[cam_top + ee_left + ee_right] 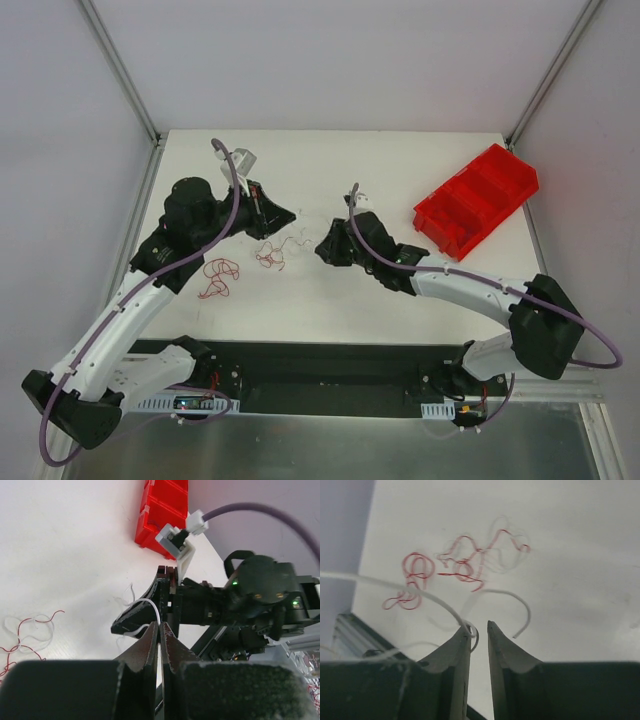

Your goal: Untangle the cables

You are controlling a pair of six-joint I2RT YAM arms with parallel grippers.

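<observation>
Cables [272, 252] lie left of centre on a matte white tabletop [400, 160], boxed in by pale grey walls [320, 60] and metal corner posts [122, 70]; a red bin [477, 200] sits far right; the wires are hair-thin: a red squiggle [218, 278] near the left arm, a red-and-whitish tangle [465, 567] beside it (loose, curly loops); a white strand [370, 580] is clenched in the left gripper [160, 627]; the right gripper [479, 625] has jaws slightly parted, strand hooked over one fingertip; whether it grips, I cannot tell.

White arms [120, 320], black joints [188, 212], purple cables [238, 192]
</observation>
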